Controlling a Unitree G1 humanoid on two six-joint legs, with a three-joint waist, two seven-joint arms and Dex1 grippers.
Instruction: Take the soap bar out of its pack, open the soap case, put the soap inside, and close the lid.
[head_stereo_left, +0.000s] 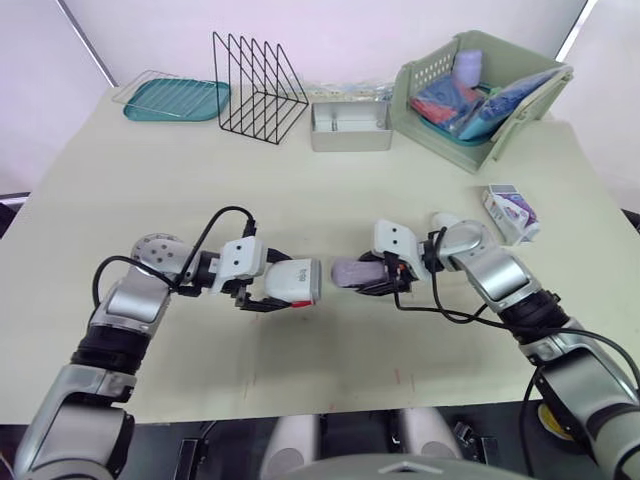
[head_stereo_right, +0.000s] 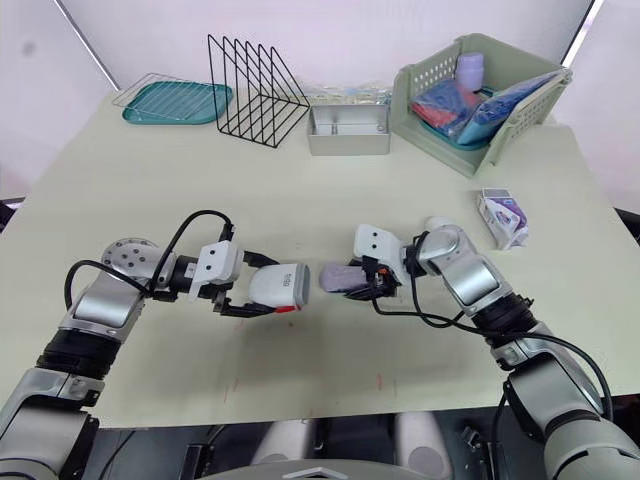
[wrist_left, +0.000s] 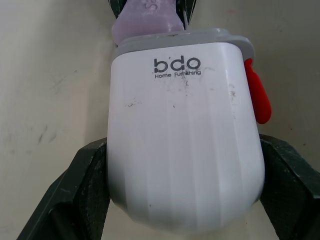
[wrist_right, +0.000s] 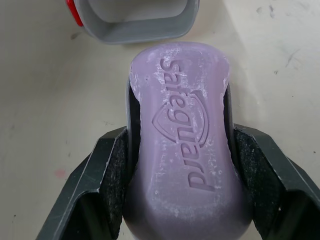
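Observation:
My left gripper (head_stereo_left: 272, 292) is shut on the white soap case (head_stereo_left: 293, 280), held on its side just above the table. Its grey-rimmed open mouth (wrist_right: 137, 20) faces right, and a red latch (wrist_left: 257, 95) sits at the rim. My right gripper (head_stereo_left: 383, 276) is shut on the purple soap bar (head_stereo_left: 351, 272), stamped "safeguard" (wrist_right: 182, 135). The bar's free end points at the case mouth, a short gap away. The opened soap pack (head_stereo_left: 510, 212) lies at the right. A small white piece (head_stereo_left: 445, 218) lies behind my right wrist.
Along the back stand a teal tray (head_stereo_left: 177, 98), a black wire rack (head_stereo_left: 258, 88), a metal tin (head_stereo_left: 350, 127) and a green basket (head_stereo_left: 425, 75) holding packets. The cream table (head_stereo_left: 330, 380) is bare in front of both grippers.

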